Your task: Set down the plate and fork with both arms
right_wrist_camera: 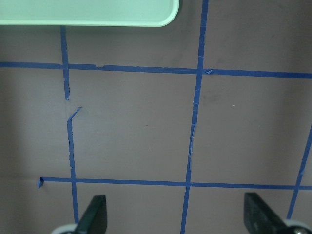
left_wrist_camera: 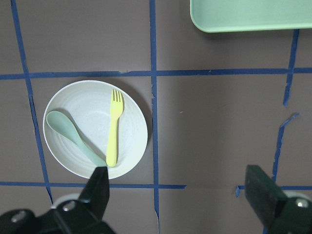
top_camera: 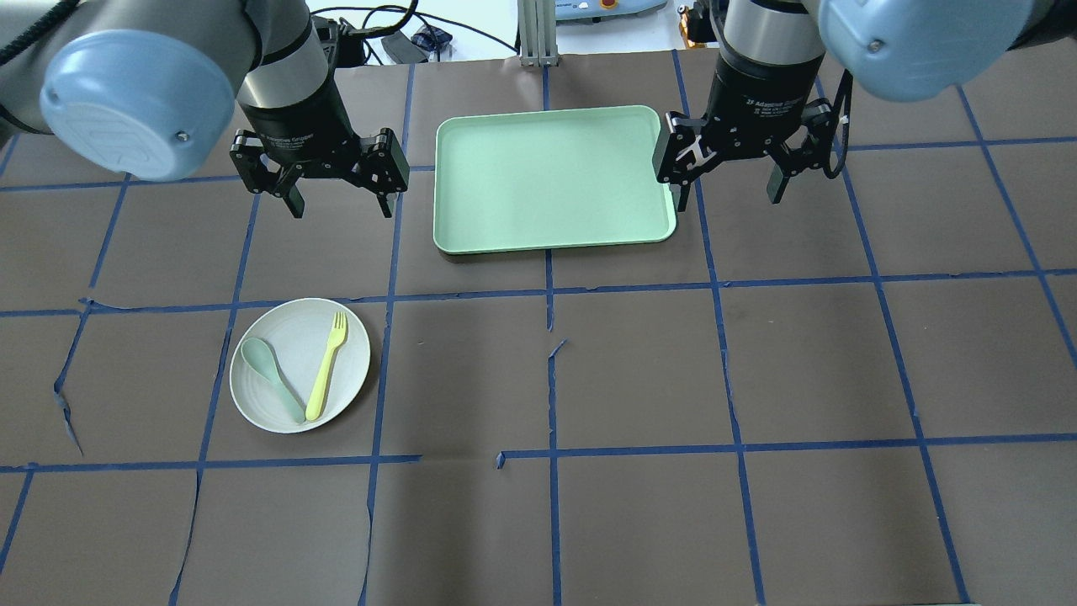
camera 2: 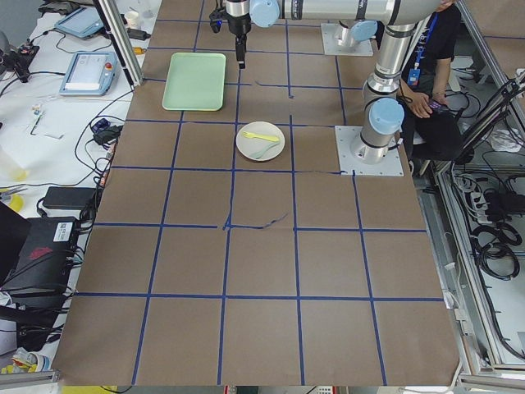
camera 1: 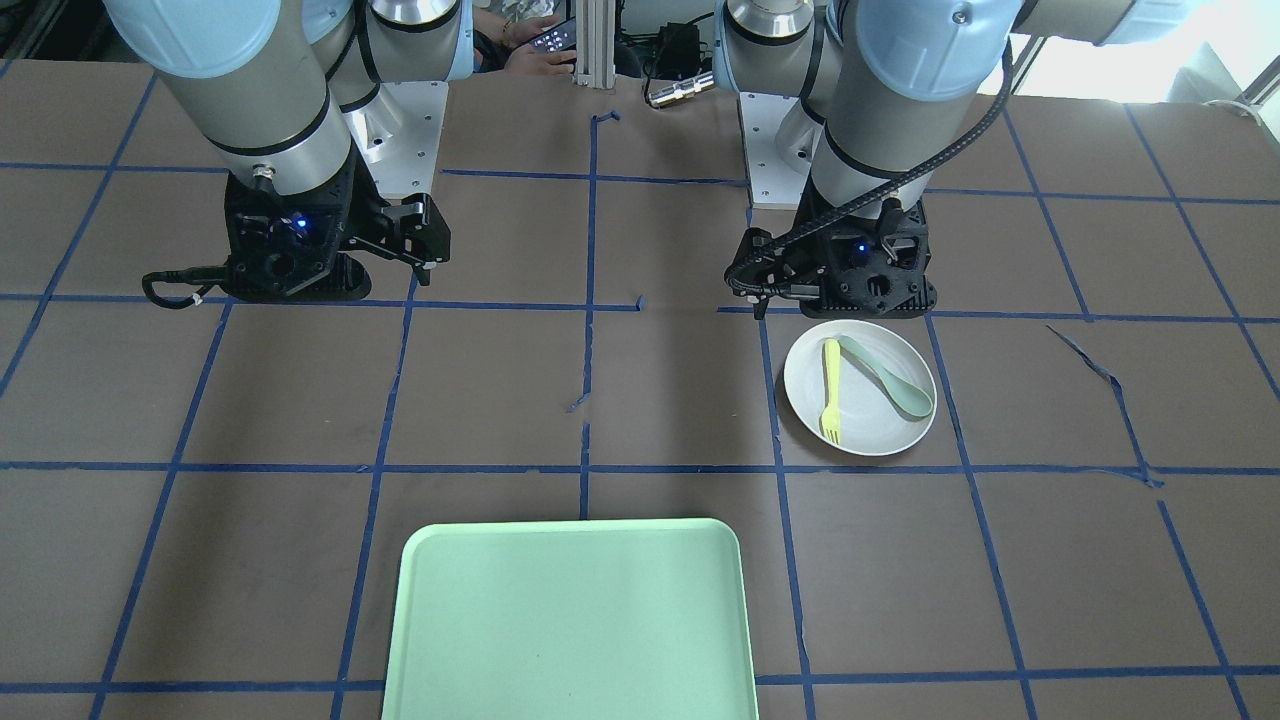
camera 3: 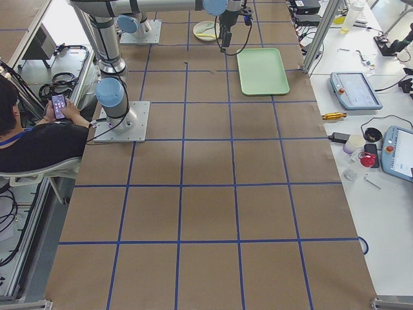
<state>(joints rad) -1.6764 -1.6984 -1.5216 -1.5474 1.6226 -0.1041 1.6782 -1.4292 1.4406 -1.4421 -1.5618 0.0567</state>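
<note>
The off-white plate (top_camera: 299,364) sits on the brown table at the robot's left side, also in the front view (camera 1: 860,388) and the left wrist view (left_wrist_camera: 95,129). On it lie the pale-yellow fork (top_camera: 326,364) (left_wrist_camera: 113,127) and a green-grey spoon (top_camera: 272,378). My left gripper (top_camera: 340,206) hangs open and empty high above the table, beyond the plate. My right gripper (top_camera: 728,199) hangs open and empty by the tray's right edge. In the front view both grippers' fingers can be seen below the wrists.
A rectangular mint-green tray (top_camera: 551,178) lies at the far middle of the table, between the two grippers, but at the near middle in the front view (camera 1: 570,620). Blue tape lines grid the brown table cover. A seated person (camera 3: 35,139) is behind the robot.
</note>
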